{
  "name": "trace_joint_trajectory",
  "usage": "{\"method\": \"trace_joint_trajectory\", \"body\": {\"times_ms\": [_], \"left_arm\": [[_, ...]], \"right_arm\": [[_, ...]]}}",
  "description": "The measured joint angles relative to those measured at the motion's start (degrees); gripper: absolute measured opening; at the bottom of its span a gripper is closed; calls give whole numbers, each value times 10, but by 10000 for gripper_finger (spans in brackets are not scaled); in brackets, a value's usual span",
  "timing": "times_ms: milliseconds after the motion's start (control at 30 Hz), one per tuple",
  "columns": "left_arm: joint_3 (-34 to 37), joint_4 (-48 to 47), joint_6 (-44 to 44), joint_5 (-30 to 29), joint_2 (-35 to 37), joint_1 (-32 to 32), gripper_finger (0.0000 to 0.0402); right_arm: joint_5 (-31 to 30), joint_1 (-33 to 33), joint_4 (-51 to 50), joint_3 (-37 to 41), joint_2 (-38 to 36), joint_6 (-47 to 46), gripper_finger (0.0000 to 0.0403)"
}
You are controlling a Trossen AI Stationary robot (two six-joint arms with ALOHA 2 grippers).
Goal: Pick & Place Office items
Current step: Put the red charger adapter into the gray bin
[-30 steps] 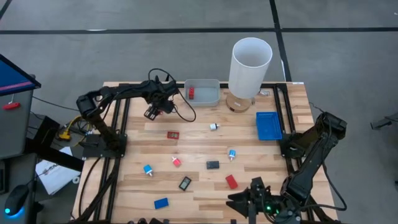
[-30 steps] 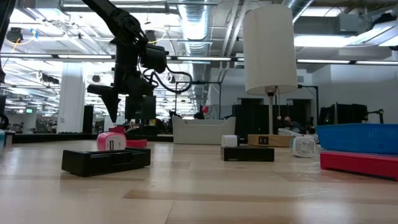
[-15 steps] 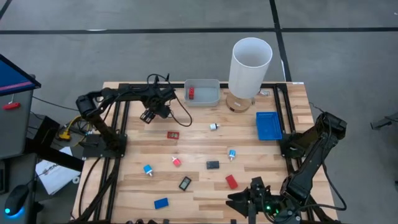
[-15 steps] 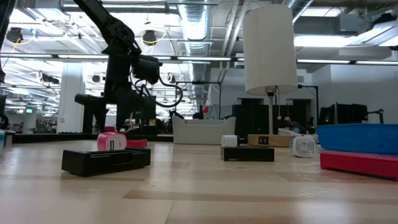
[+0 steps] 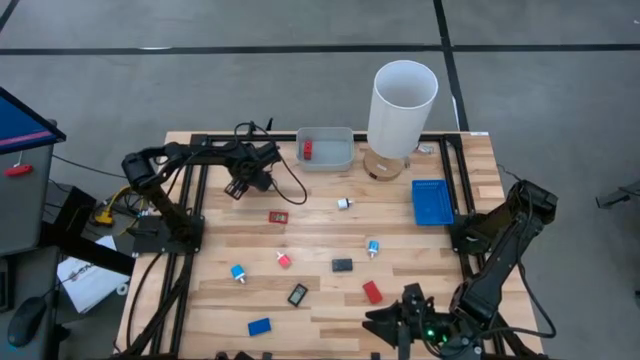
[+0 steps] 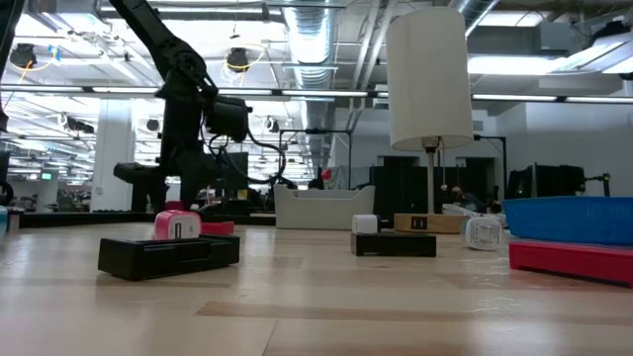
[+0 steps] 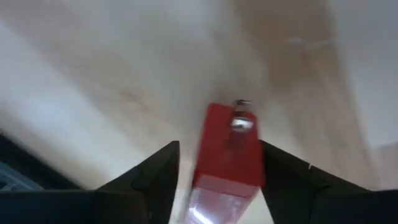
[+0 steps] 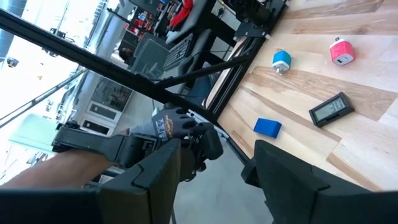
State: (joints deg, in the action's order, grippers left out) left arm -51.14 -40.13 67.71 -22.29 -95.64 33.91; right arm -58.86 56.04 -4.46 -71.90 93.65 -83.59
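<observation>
My left gripper (image 5: 237,188) points down at the table's far left, its fingers on either side of a small red block (image 7: 225,146) with a metal fitting; the gripper hides this block from above. Office items lie spread over the wood: a red framed rectangle (image 5: 278,216), white-and-blue pieces (image 5: 343,204) (image 5: 373,247), a black block (image 5: 342,265), a black framed rectangle (image 5: 297,295), a red block (image 5: 372,291) and a blue block (image 5: 259,326). Another red piece (image 5: 308,150) lies in the grey tray (image 5: 340,158). My right gripper (image 8: 217,143) waits open at the near edge. My left gripper comes at the red block from above, pointing down, one finger on each of its long sides. One finger (image 7: 273,171) looks to be against the block's side (image 7: 256,155); a thin strip of table shows between the other finger and the block. I cannot tell whether the block is gripped.
A tall white cylinder (image 5: 403,100) on a wooden base stands at the far edge beside the grey tray. A flat blue tray (image 5: 432,202) lies at the right. Black rails run along both table sides. A person's gloved hand (image 8: 180,127) shows beyond the table's edge.
My left gripper has sunk toward the table and shifted a little toward the left edge, away from the grey tray. The items on the table have kept their places.
</observation>
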Motion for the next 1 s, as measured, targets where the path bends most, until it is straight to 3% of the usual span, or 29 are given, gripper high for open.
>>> {"method": "trace_joint_trajectory", "body": {"times_ms": [200,467,733,900,1000], "left_arm": [[0,21,-6,-21,0,0,119],[-38,5,-144,11,0,-19,115],[-131,45,-424,133,30,-77,115],[-135,148,-676,162,93,-115,115],[-135,212,-812,148,112,-143,115]], "right_arm": [[0,-6,-3,0,0,0,198],[0,-8,-10,0,0,0,198],[-2,-15,-11,0,0,1,198],[-10,-11,-12,0,0,1,198],[-28,-9,-13,0,0,8,198]]}}
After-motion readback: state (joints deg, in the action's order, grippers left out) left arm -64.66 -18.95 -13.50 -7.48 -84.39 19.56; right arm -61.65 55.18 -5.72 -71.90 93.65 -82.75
